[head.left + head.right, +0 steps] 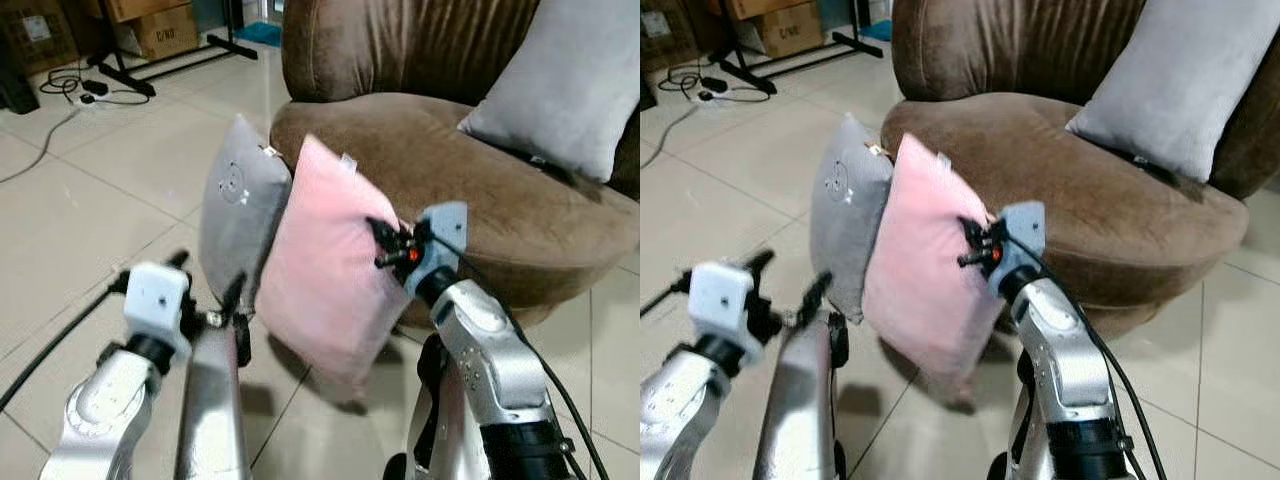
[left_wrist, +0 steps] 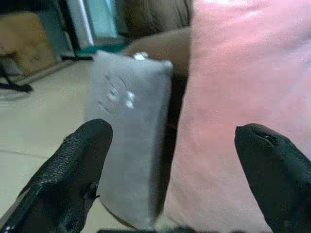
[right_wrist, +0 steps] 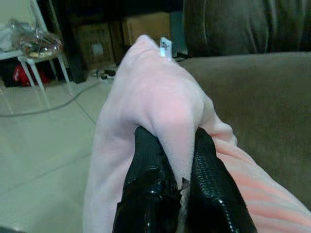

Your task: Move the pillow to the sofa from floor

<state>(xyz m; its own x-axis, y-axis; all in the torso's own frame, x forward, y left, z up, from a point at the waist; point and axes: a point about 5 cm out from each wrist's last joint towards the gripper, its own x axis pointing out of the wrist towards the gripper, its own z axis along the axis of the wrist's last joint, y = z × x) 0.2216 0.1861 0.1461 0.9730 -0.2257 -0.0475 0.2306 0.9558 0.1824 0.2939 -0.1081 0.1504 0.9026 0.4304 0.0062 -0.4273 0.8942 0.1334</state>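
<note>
A pink pillow (image 1: 325,270) hangs off the floor in front of the brown sofa (image 1: 470,180), pinched at its right edge by my right gripper (image 3: 177,182), which is shut on a fold of it. A grey pillow (image 1: 238,205) stands upright on the floor just behind it, leaning on the sofa's front. My left gripper (image 2: 172,160) is open low at the left, its black fingers (image 2: 73,170) facing both pillows without touching them. The left arm's wrist (image 1: 157,300) sits near the grey pillow's lower edge.
Another light grey cushion (image 1: 565,85) leans on the sofa's backrest at the right. Cardboard boxes (image 1: 160,30), a black stand leg (image 1: 215,45) and cables (image 1: 70,85) lie on the tiled floor at the far left. Open tiles (image 1: 90,210) stretch left of the pillows.
</note>
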